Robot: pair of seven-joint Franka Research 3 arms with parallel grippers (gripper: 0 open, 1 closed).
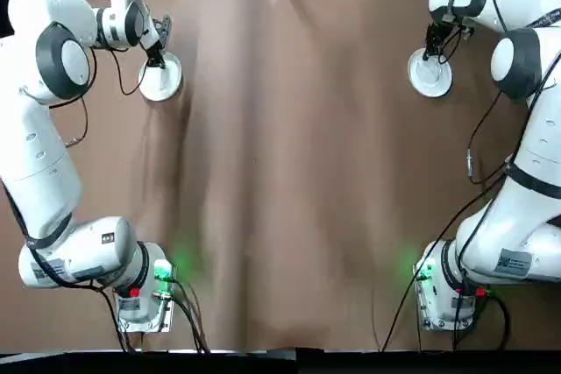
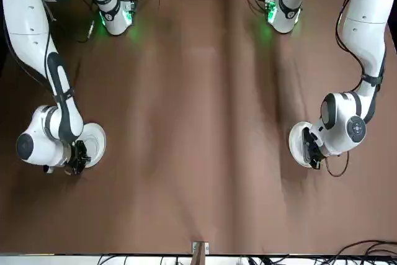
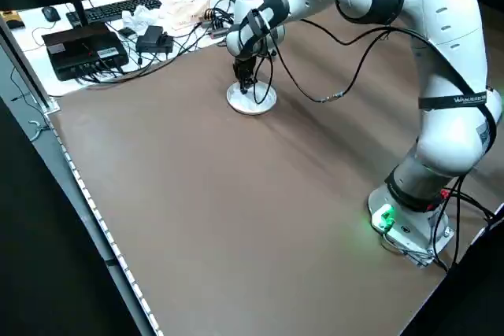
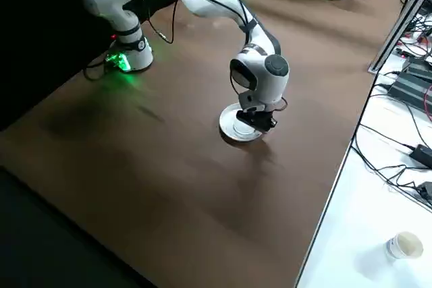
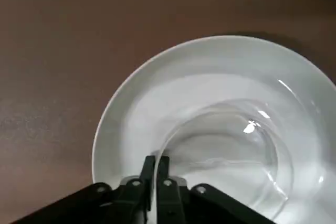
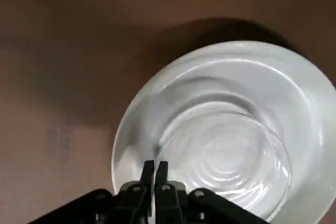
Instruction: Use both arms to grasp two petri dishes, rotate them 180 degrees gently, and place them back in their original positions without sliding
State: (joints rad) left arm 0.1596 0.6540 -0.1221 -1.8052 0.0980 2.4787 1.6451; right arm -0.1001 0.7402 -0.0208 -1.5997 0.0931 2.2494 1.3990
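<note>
Left claw (image 5: 156,162), right claw (image 6: 155,167) pinch clear petri dish (image 5: 220,156) rims; white discs (image 5: 157,87) beneath.

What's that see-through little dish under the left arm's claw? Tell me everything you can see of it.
It is a petri dish: small, shallow, round, clear and nearly colourless like glass or plastic, with a thin rim catching glints of light. It looks empty. It sits on a wider white disc on the brown table, off-centre toward the claw's side. The left claw has its fingers pinched together at the dish's rim.
</note>
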